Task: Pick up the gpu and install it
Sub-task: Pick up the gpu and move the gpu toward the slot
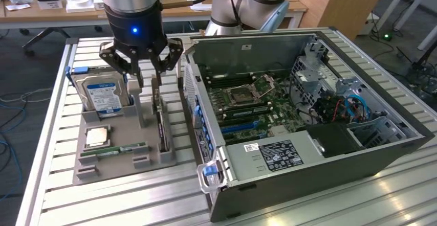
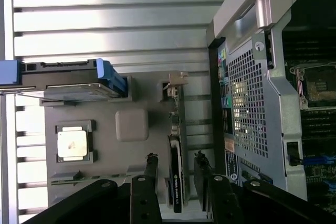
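Observation:
The gpu (image 1: pixel 162 129) is a thin dark card standing on edge in a slot of the grey holder tray (image 1: pixel 116 163), beside the open computer case (image 1: pixel 382 149). My gripper (image 1: pixel 146 85) hangs straight above the card's far end, pointing down. In the wrist view the gpu (image 2: pixel 176 182) runs between the two black fingers (image 2: pixel 151 167), with a small gap on each side. The gripper (image 2: pixel 176 165) is open and holds nothing.
The tray also carries an upright hard drive (image 1: pixel 102 94), a processor chip (image 1: pixel 97 135) and a green memory stick (image 1: pixel 114 150). The case lies on its side with the motherboard (image 1: pixel 253 108) exposed. All of it rests on a slatted metal table (image 1: pixel 123 200).

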`<state>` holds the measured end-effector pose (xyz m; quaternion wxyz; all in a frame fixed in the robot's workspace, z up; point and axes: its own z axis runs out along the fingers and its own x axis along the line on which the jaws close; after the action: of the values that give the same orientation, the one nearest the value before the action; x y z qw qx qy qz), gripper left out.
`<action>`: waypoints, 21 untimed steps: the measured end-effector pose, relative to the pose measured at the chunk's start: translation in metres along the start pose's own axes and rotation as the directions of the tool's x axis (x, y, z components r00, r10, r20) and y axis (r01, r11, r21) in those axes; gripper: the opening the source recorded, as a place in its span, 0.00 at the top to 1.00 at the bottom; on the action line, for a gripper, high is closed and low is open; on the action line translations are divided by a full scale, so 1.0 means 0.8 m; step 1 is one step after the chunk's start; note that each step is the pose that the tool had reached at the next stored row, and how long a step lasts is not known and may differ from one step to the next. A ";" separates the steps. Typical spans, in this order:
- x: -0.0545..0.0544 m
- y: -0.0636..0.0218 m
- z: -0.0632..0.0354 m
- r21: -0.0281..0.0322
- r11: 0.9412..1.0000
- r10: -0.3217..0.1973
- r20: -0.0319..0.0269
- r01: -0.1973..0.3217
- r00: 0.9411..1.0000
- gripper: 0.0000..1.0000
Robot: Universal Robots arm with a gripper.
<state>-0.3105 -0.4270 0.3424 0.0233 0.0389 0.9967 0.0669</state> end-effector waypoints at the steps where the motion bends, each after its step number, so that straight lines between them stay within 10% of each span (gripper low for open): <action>1: 0.000 0.000 0.000 0.000 1.000 0.000 0.000 0.000 1.000 0.58; 6: -0.001 0.000 0.001 0.008 1.000 0.000 -0.002 0.000 1.000 0.58; 10: -0.007 0.000 0.001 0.032 0.999 0.005 -0.043 -0.004 0.999 0.58; 18: -0.012 0.000 0.006 0.063 0.998 0.008 -0.068 -0.004 0.998 0.58; 21: -0.012 0.000 0.006 0.065 0.998 0.008 -0.068 -0.003 0.998 0.58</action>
<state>-0.3009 -0.4270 0.3376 -0.0124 0.0400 0.9985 0.0360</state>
